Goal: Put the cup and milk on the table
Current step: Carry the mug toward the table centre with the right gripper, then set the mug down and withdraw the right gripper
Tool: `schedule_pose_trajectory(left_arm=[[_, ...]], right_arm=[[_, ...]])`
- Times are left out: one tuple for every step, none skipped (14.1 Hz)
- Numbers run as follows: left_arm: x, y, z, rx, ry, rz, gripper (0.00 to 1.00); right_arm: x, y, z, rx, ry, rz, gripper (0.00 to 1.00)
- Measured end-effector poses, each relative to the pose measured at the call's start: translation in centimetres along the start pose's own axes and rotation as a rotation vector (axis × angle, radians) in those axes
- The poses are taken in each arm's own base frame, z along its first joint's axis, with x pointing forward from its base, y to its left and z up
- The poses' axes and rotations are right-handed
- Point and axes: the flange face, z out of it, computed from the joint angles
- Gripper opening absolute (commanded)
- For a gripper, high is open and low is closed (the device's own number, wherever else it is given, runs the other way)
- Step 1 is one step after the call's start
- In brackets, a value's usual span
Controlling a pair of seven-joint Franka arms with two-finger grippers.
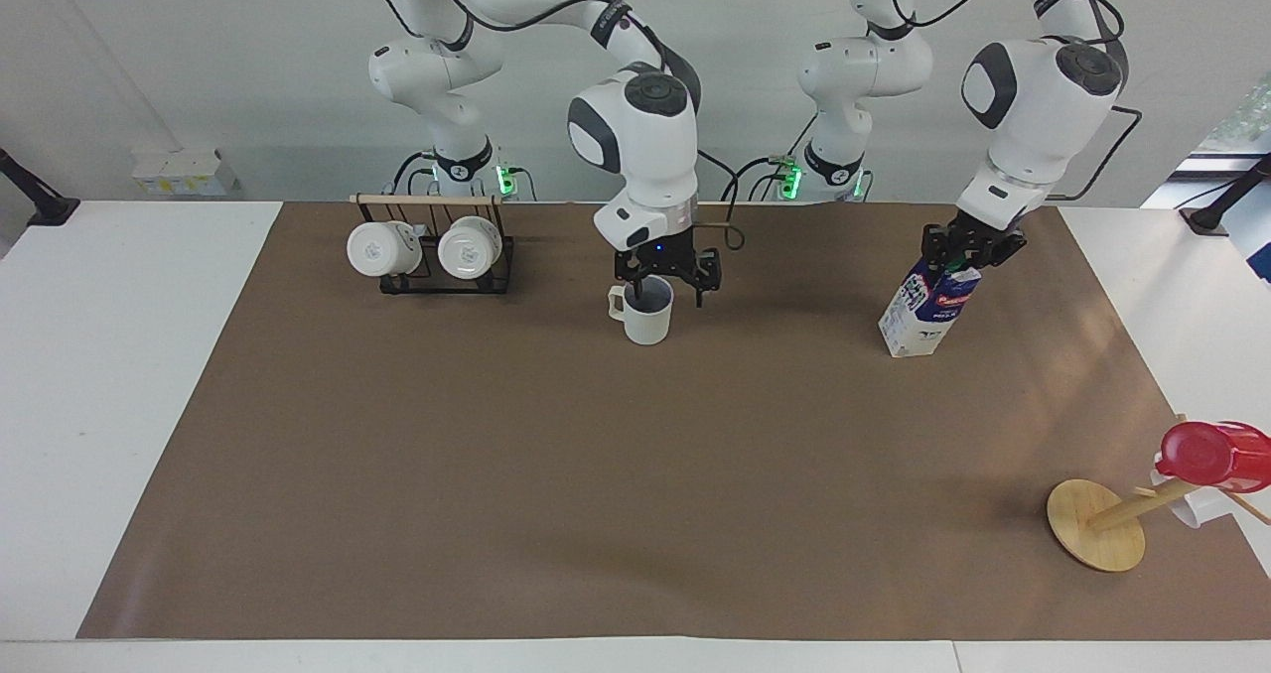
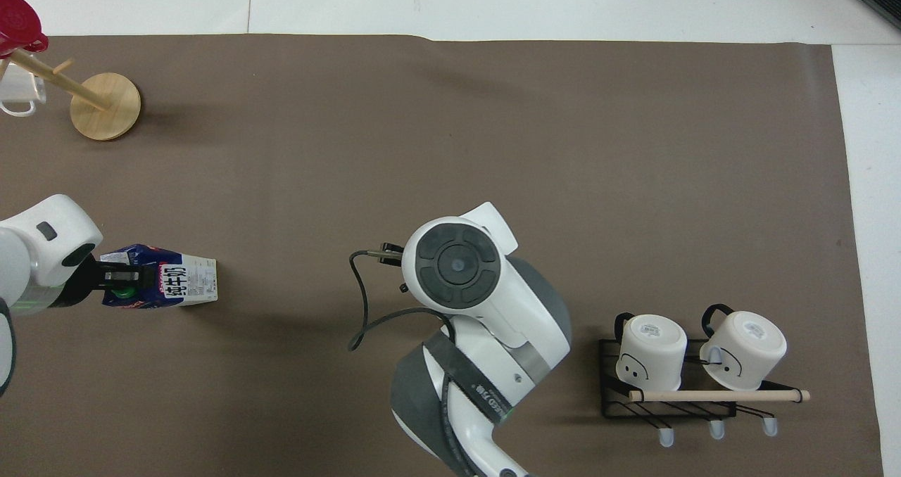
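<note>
The cream-white cup (image 1: 646, 316) stands upright on the brown mat (image 1: 596, 474) of the white table (image 1: 119, 355), near the robots, at mid-table. My right gripper (image 1: 667, 283) is open just above its rim, one finger over the cup's mouth. In the overhead view the right arm's wrist hides the cup. The milk carton (image 1: 925, 308) stands on the mat toward the left arm's end and also shows in the overhead view (image 2: 179, 285). My left gripper (image 1: 968, 246) is shut on its gable top by the green cap, also in the overhead view (image 2: 121, 281).
A black rack (image 1: 432, 256) with two white mugs stands near the robots toward the right arm's end, seen too in the overhead view (image 2: 676, 392). A wooden peg stand (image 1: 1095, 524) with a shiny red cup (image 1: 1216, 455) stands farther out at the left arm's end.
</note>
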Motion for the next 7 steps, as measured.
schedule_pose_trajectory(left_arm=[[0.1, 0.0, -0.2, 0.0, 0.004, 0.0, 0.46], [0.2, 0.0, -0.4, 0.001, 0.008, -0.001, 0.46], [0.3, 0.0, -0.6, 0.001, 0.013, -0.002, 0.45], [0.4, 0.0, -0.9, 0.002, 0.019, -0.005, 0.46], [0.5, 0.1, -1.2, 0.002, 0.025, -0.013, 0.45], [0.7, 0.3, -1.5, 0.003, 0.032, -0.023, 0.46], [0.9, 0.7, -1.9, 0.004, 0.04, -0.032, 0.46]], right_arm=[[1.0, 1.5, -2.2, -0.002, 0.01, 0.026, 1.0], [2.0, 3.1, -4.2, -0.006, 0.02, 0.043, 1.0], [2.8, 4.7, -6.0, -0.012, 0.027, 0.047, 1.0], [3.7, 6.5, -7.7, -0.022, 0.032, 0.044, 1.0], [4.7, 8.5, -9.1, -0.033, 0.034, 0.034, 1.0], [5.8, 10.7, -10.5, -0.046, 0.035, 0.025, 1.0], [6.9, 13.2, -11.8, -0.062, 0.033, 0.017, 1.0]])
